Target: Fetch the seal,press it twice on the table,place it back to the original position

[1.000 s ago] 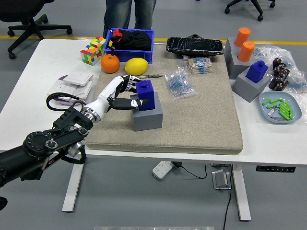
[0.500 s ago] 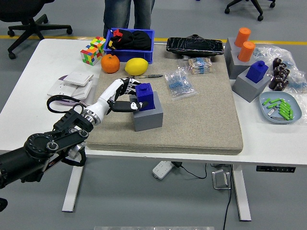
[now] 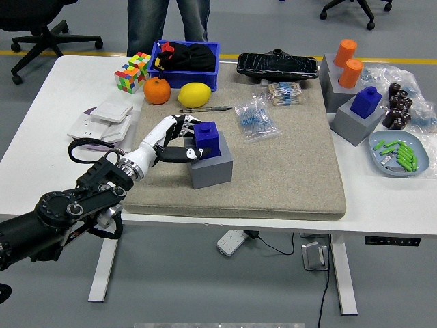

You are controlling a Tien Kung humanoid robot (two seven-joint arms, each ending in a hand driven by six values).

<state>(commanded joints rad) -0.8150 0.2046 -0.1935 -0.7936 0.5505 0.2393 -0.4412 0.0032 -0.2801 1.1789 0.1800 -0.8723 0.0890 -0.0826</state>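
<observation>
On grey base (image 3: 211, 167), blue seal (image 3: 207, 139), upright.

Beige mat (image 3: 287, 171) rough cloth; blue seal (image 3: 208, 139) smooth plastic.

Seal (image 3: 207, 139) on holder (image 3: 211, 168) — left hand (image 3: 172, 140) beside.

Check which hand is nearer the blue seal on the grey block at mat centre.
Left. The left hand is right beside the blue seal, fingers curled against its left side as it sits in the grey block. The right hand is not in view.
</observation>
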